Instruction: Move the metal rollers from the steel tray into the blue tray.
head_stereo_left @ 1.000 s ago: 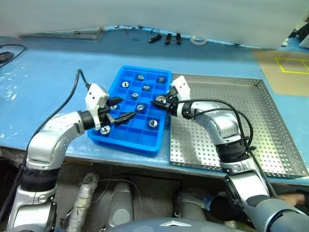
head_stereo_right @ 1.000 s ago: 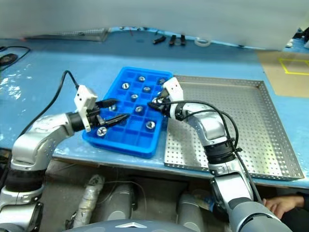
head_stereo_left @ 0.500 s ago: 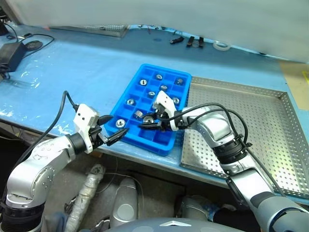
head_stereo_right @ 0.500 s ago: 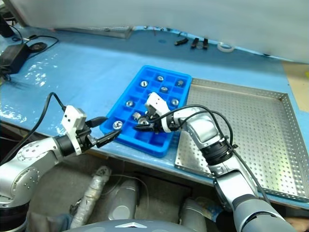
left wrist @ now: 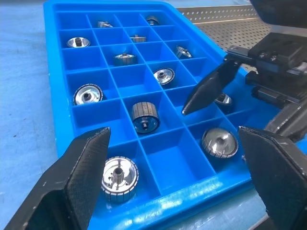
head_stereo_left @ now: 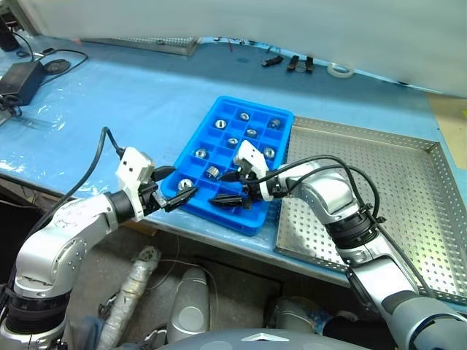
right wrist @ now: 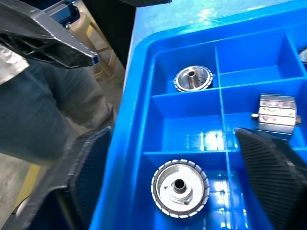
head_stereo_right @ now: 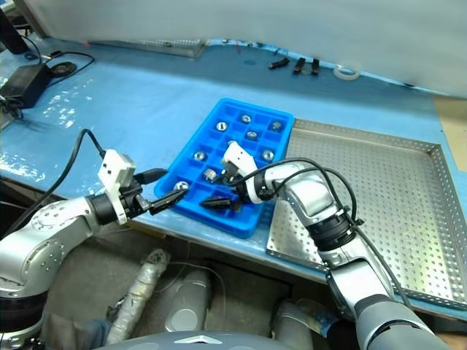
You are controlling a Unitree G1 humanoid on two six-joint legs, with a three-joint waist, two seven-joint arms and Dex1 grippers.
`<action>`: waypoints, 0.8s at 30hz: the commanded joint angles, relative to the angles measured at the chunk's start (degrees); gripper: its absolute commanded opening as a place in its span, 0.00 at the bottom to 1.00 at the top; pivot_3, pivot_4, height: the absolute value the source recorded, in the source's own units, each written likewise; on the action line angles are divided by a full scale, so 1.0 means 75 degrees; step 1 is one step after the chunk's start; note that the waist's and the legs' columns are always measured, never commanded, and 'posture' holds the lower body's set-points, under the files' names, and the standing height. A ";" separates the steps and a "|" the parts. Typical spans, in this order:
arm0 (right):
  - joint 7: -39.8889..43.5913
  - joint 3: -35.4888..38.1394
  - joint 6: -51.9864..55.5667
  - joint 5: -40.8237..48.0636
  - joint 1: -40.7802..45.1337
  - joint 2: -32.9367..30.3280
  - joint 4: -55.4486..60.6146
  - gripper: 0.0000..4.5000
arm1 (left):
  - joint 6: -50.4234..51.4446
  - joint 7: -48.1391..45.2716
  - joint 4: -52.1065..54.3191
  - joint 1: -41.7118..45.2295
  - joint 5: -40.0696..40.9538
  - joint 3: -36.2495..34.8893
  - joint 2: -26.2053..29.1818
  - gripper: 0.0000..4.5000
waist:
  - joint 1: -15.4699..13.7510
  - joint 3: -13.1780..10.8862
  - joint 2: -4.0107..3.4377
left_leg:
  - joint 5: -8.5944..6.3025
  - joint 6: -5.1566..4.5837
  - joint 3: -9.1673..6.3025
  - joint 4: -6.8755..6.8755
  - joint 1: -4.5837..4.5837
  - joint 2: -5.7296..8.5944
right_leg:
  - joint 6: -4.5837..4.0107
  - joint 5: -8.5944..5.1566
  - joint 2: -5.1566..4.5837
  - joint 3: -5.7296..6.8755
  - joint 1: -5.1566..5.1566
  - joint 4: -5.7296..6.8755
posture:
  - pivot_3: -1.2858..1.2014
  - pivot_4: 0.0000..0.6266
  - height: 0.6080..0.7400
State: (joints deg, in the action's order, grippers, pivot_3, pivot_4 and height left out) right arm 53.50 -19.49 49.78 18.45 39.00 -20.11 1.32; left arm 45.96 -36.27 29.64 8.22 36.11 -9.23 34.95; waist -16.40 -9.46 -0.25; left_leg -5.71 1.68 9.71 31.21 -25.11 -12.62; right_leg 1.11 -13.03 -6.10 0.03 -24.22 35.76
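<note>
Right gripper (head_stereo_left: 232,188) is now standing wide open over the near rows of the bright blue compartmented plastic tray (head_stereo_left: 219,120); a second ago its fingers were pinched narrow further up the tray, by the edge next to the steel one. Reading this as a drop just done: a shiny silver metal roller with a dark centre hole (right wrist: 180,188) is lying flat in a near-corner cell right between the open fingers, nothing gripped.

Left gripper (head_stereo_left: 174,186) is hanging wide open and empty just off the tray's near-left corner, fingers pointing in at it. It's matching the earlier shots, no grip change.

The metal rollers are sitting one per cell, roughly ten showing in the left wrist view: one on its side (left wrist: 144,116), one flat at the corner (left wrist: 118,178), another by the right fingers (left wrist: 219,142).

The large square perforated steel tray (head_stereo_left: 408,197) is lying touching the blue tray's right side. Its visible floor is looking bare, so I'm judging the transfer near done or done; the part under the right arm is hidden.

Both trays are resting on a pale blue table sheet (head_stereo_left: 109,109). Across the table: a black power brick with cable (head_stereo_left: 18,76), a tape roll (head_stereo_left: 337,70), small dark tools (head_stereo_left: 292,63), a second perforated tray (head_stereo_left: 139,45).
</note>
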 commanded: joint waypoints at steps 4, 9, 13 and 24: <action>-0.0378 0.0330 -0.0401 -0.0082 0.0069 -0.0091 0.0339 1.00 | -0.0376 -0.0469 -0.0526 0.0666 -0.0121 0.0275 0.0224 1.00 | 0.0079 0.0001 0.0000 | 0.0016 0.0027 0.0000 0.0001 -0.0001 -0.0001 | -0.0002 0.0002 0.0001 0.0001 0.0000 0.0002 | 0.63 0.24 1.00; -0.1118 0.1149 -0.0457 -0.0089 0.0099 -0.0255 0.0543 1.00 | -0.0821 -0.0861 -0.1656 0.1811 -0.0455 0.0780 0.0033 1.00 | 0.0276 0.0001 0.0001 | 0.0026 0.0043 0.0001 0.0008 -0.0006 0.0005 | 0.0001 0.0007 -0.0001 -0.0001 0.0001 0.0007 | 0.59 0.24 1.00; -0.1839 0.1927 -0.0424 -0.0153 -0.0152 -0.0569 0.0993 1.00 | -0.1401 -0.1495 -0.2923 0.2848 -0.0906 0.1473 -0.0280 1.00 | 0.0547 0.0004 0.0006 | 0.0040 0.0065 0.0004 0.0008 -0.0007 0.0015 | 0.0012 0.0019 -0.0003 -0.0006 0.0004 0.0007 | 0.53 0.24 1.00; -0.3528 0.4268 0.0501 -0.0063 -0.2505 -0.1245 0.3367 1.00 | -0.2932 -0.3071 -0.6067 0.4970 -0.1846 0.2587 -0.1750 1.00 | 0.1517 0.0005 0.0009 | 0.0026 0.0034 0.0027 0.0012 -0.0005 0.0041 | 0.0035 0.0042 -0.0004 -0.0015 0.0002 -0.0009 | 0.40 0.24 1.00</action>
State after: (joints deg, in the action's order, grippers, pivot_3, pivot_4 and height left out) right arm 28.80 9.41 53.20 17.33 21.42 -29.21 22.26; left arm 26.05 -57.36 -14.85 43.91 22.90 9.84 21.90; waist -5.02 -9.42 -0.18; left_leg -5.54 1.88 9.97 31.30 -25.11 -12.31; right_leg 1.31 -12.75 -6.12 -0.09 -24.20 35.68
